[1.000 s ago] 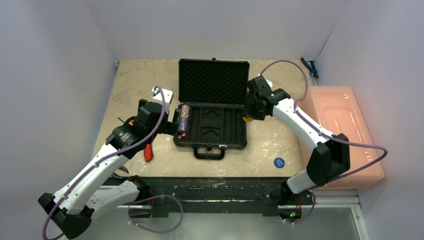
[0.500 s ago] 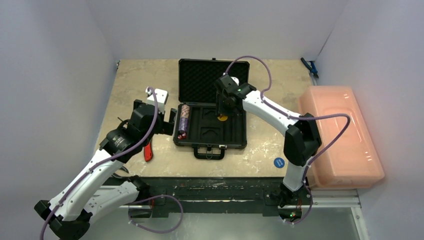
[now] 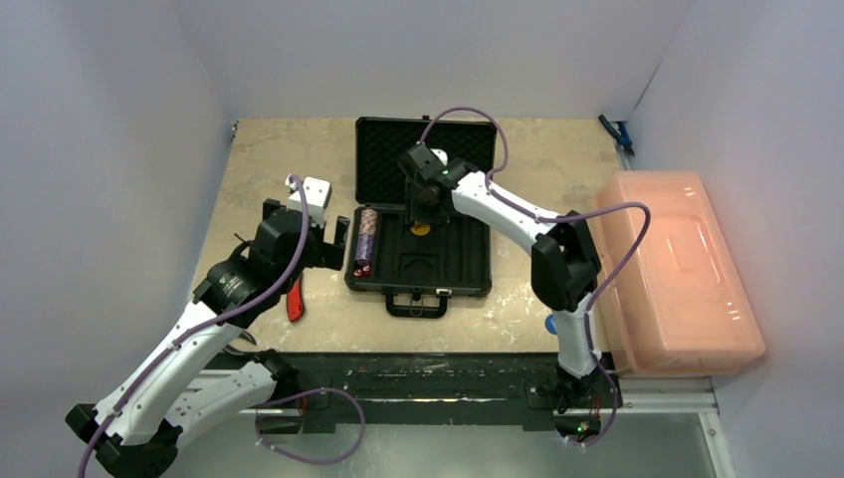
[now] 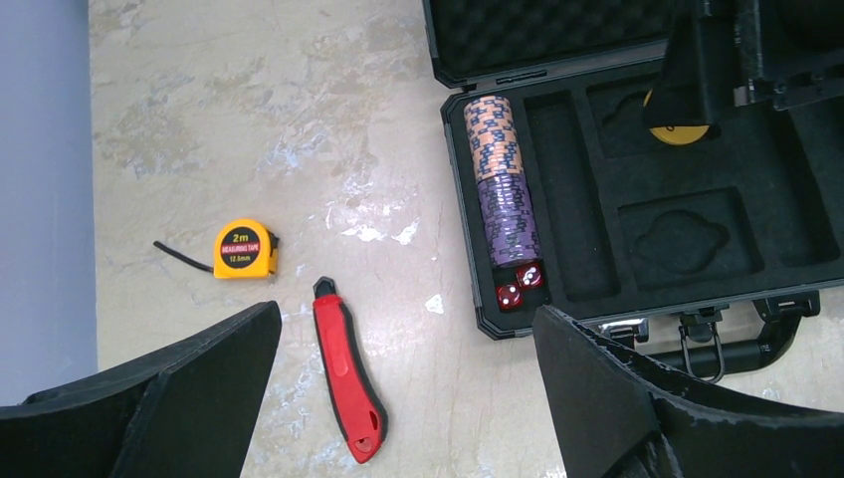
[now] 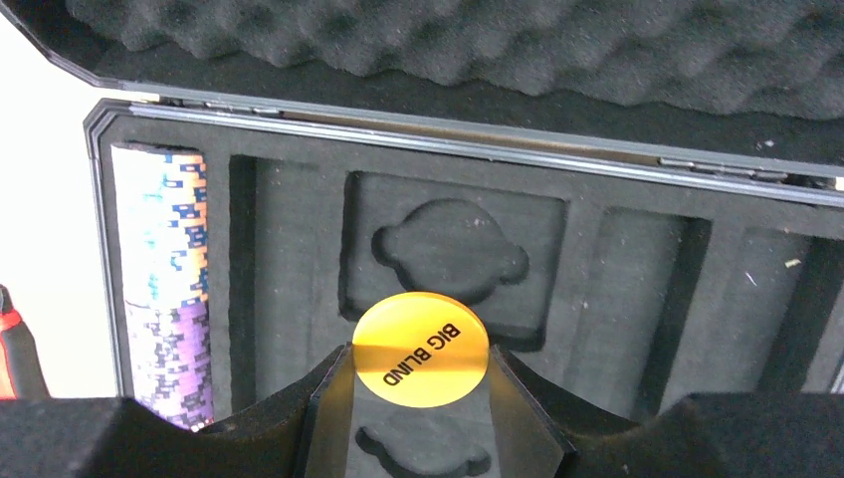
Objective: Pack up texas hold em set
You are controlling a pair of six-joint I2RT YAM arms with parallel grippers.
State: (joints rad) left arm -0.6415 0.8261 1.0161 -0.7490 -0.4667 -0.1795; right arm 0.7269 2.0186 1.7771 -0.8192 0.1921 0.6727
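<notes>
Texas hold em set going away piece by piece, and the right gripper (image 5: 417, 360) is clenched edge-on around the yellow disc (image 5: 421, 344), "BIG BLIND" facing up, pinched low so most of its face stays clear of the fingers. It hangs just above the moulded tray (image 5: 289, 249), between the two shaped recesses in the middle column; that looks like a line-up for dropping it into the upper recess (image 5: 453, 249), though which pocket it is meant for I can't say. Out from there, the chip stack (image 4: 503, 189) lies on its side in the tray's leftmost channel, orange chips at the hinge end, purple nearer the handle, with the red dice (image 4: 518, 287) tucked at the near end. The briefcase (image 3: 468, 261) sits open mid-table, foam lid (image 3: 398, 159) propped up at the back, handle toward the arms. Over on the left, the left gripper (image 4: 406, 312) is released, jaws spread wide and holding nothing, hovering beside the case above the table. Below it, a red-handled knife (image 4: 348, 398) and a yellow tape measure (image 4: 242, 249). A blue disc (image 3: 550, 325) peeks out by the right arm, not yet packed. The table (image 3: 279, 169) is pale and marbled, scuffed white in patches; a pink bin (image 3: 687, 269) runs along its right edge, and plain white walls (image 3: 119, 119) close it in
</notes>
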